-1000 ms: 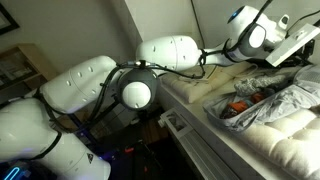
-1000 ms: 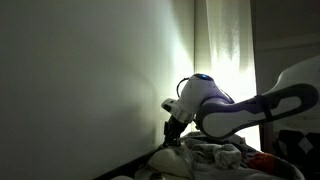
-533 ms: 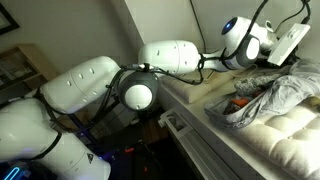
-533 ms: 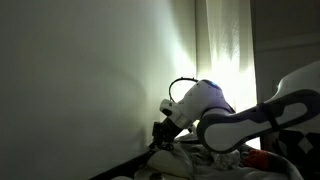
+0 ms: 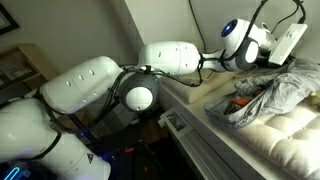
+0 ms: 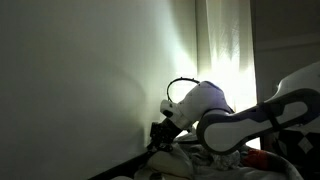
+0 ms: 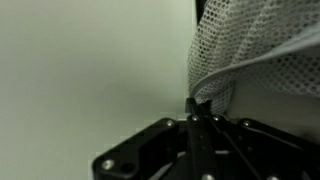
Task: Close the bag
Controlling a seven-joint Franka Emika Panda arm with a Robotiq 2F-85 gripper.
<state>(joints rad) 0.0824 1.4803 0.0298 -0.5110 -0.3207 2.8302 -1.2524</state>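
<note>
**One Edge Gripped, Bag Not Yet Closed**

The bag (image 5: 275,98) lies on the cream cushion (image 5: 290,145). In the wrist view, the gripper (image 7: 196,112) is fully shut, and it appears to pinch a thin fold of the bag's edge. That edge is raised and slopes up toward the gripper. Orange contents (image 5: 240,104) show at the mouth, so you should judge the task about midway. Remaining: carry the held edge across the contents and lay it down to cover them.

1. A cream tufted cushion (image 5: 290,142) is noted low in an exterior view.
2. A backlit curtain (image 6: 228,45) is hung beside a plain wall (image 6: 90,80).
3. White mesh fabric (image 7: 262,45) is seen in the wrist view.
</note>
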